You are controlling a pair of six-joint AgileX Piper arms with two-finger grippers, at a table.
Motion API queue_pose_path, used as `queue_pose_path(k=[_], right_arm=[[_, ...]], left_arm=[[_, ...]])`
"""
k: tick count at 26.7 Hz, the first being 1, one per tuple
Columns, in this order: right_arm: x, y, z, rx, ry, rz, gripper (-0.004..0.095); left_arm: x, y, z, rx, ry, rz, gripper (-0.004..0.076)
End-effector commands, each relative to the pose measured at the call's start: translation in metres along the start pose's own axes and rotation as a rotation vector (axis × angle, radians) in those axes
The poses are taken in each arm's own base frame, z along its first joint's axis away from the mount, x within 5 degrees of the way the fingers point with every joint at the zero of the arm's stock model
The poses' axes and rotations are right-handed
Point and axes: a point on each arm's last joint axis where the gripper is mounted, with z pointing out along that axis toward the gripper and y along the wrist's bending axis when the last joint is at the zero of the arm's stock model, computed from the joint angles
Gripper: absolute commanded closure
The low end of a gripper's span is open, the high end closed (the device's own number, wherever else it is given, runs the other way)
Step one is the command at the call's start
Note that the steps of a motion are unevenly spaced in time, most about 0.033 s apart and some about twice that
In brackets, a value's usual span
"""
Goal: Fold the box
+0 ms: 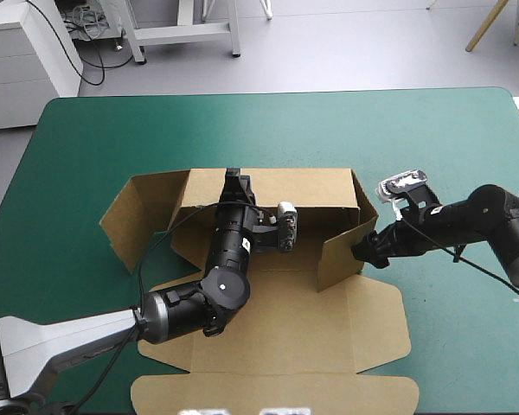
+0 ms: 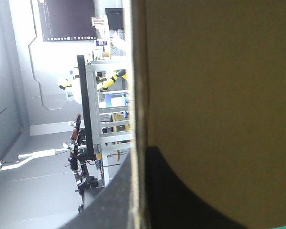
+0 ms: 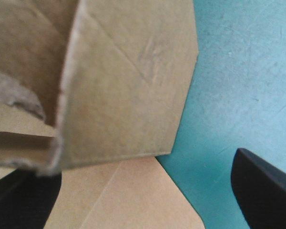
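Left gripper clamped on far wall of cut brown board box; right gripper spread, empty, just outside right wall. Advice: steady far wall upright, press right wall inward squarely.

Nothing legible anywhere: the brown box shows only plain board, and the teal-green counter carries no readable mark.

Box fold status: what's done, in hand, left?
Done: the box has its back wall standing and right side wall up. In hand: left gripper shut on the back wall's top edge; right gripper, open, at the right side wall. Left: left side flap splays outward, untucked; lid lies flat.
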Motion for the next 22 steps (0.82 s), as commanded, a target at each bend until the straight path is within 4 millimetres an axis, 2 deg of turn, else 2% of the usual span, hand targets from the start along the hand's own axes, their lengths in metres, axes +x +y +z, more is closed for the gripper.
queue_pose_path(k=[1, 5, 10, 22], right_arm=[[-0.017, 0.018, -0.007, 0.014, -0.132, -0.056, 0.0021], [-0.028, 0.039, 0.002, 0.057, -0.181, -0.055, 0.0021], [-0.037, 0.064, 0.004, 0.161, -0.269, -0.051, 0.0021], [-0.036, 0.11, 0.011, 0.265, -0.305, -0.038, 0.0021]], left_arm=[[-0.001, 0.029, -0.01, -0.15, -0.031, 0.02, 0.0734], [-0.001, 0.029, -0.01, -0.15, -0.029, 0.019, 0.0734], [-0.001, 0.029, -0.01, -0.151, -0.028, 0.019, 0.0734], [-0.001, 0.029, -0.01, -0.151, -0.028, 0.019, 0.0734]])
